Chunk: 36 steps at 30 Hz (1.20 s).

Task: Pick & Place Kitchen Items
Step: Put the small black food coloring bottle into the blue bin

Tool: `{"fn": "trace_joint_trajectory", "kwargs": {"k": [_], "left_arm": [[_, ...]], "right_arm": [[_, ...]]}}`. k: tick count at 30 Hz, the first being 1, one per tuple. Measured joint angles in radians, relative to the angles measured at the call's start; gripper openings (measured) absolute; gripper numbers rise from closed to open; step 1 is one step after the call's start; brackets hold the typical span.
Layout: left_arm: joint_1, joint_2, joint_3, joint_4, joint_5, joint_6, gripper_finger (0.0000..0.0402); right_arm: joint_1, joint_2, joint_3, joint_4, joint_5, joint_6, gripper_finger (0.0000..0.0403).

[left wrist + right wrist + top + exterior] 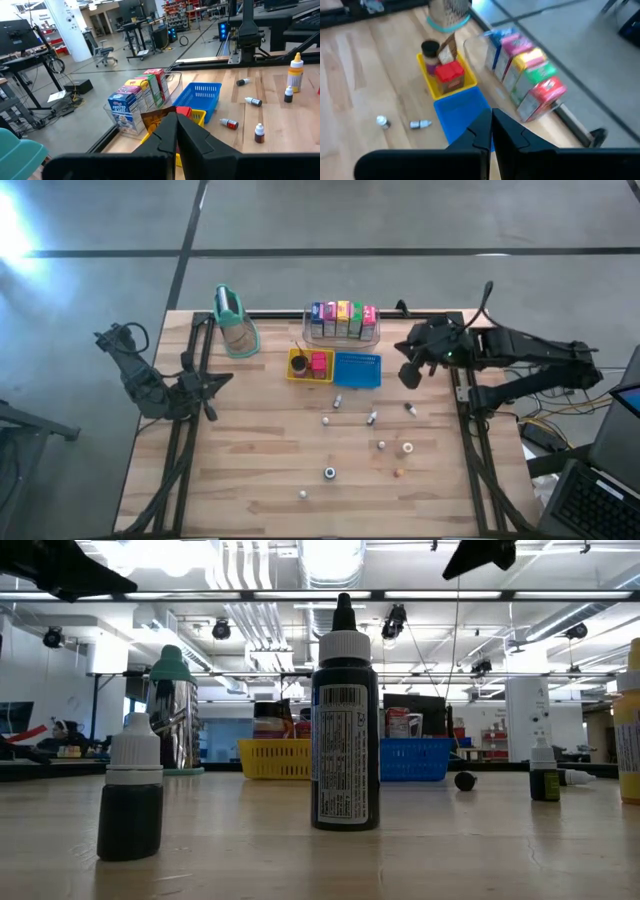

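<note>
Here, the small colourful cereal cartons point(342, 319) stand in a row inside the clear bin point(373, 336) at the wooden worktop's point(250, 470) far edge. Tiny dropper bottles point(371, 418) lie scattered mid-worktop. The left gripper point(212, 385) and right gripper point(409, 373) hover apart, jaws closed, empty.

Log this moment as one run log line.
left gripper: shut, empty, table's left | right gripper: shut, empty, right of blue tray | cartons: in clear bin

Five cartons point(525, 75) stand beside yellow tray point(431, 80) (red block point(450, 75) inside).
</note>
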Motion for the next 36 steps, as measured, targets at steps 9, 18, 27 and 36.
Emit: {"fn": "trace_joint_trajectory", "kwargs": {"k": [9, 18, 27, 36], "left_arm": [[0.002, 0.000, 0.000, -0.006, -0.060, -0.016, 0.0014], [0.002, 0.000, -0.004, -0.006, -0.310, -0.047, 0.0014], [0.002, 0.000, -0.004, -0.006, -0.308, -0.047, 0.0014], [0.002, 0.000, -0.004, -0.006, -0.307, -0.048, 0.0014]], "right_arm": [[-0.093, 0.003, 0.108, -0.082, 0.033, -0.060, 0.0009], [-0.200, 0.000, 0.174, -0.174, 0.037, -0.059, 0.0008], [-0.389, 0.007, 0.124, -0.210, -0.410, -0.108, 0.0008], [-0.363, 0.023, 0.106, -0.278, -0.443, -0.194, 0.0009]]}}
